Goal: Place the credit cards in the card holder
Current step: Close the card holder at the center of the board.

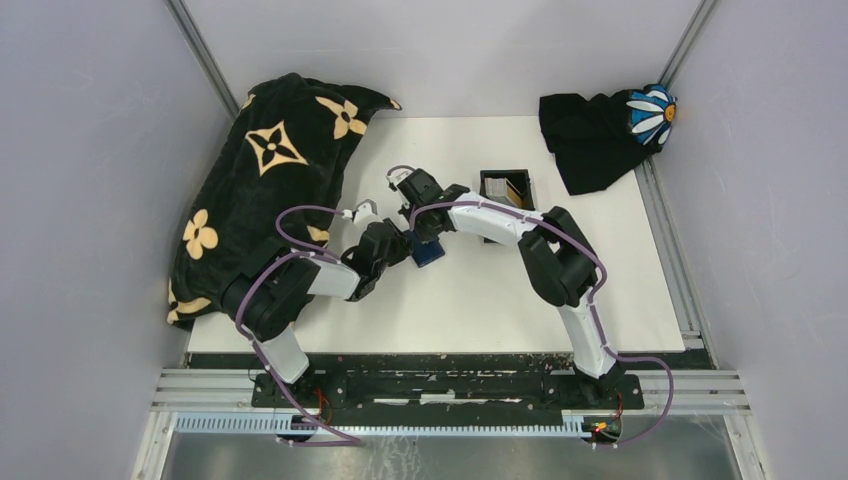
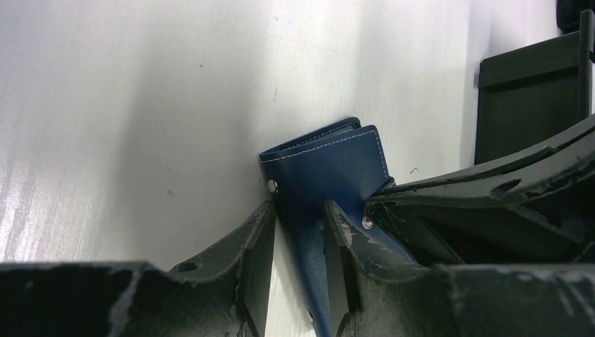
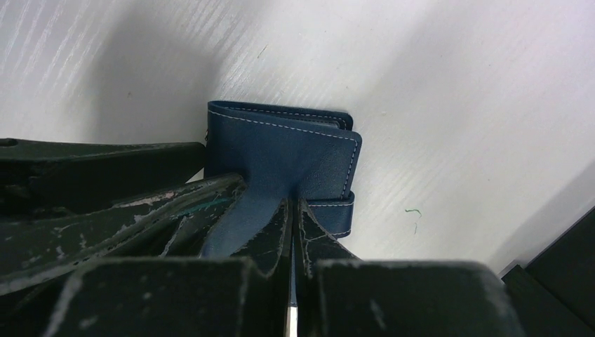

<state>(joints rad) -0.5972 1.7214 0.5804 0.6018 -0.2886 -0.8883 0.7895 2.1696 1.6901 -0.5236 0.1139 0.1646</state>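
Observation:
The card holder [image 1: 430, 254], a navy-blue wallet, lies partly unfolded at mid-table between both grippers. My right gripper [image 3: 292, 210] is shut on a thin flap of the card holder [image 3: 281, 151]; from above it [image 1: 424, 238] reaches in from the right. My left gripper [image 2: 298, 235] is open and straddles another flap of the card holder [image 2: 330, 168], which rests against its right finger, with a gap at the left finger. From above, the left gripper [image 1: 403, 250] is just left of the wallet. The credit cards [image 1: 511, 189], tan and grey, stand in a black tray.
The black tray [image 1: 493, 178] sits just behind and right of the grippers; it also shows in the left wrist view [image 2: 519, 105]. A black cloth with tan flowers [image 1: 260, 200] covers the left side. A dark cloth with a blue-and-white flower [image 1: 600, 130] lies at the back right.

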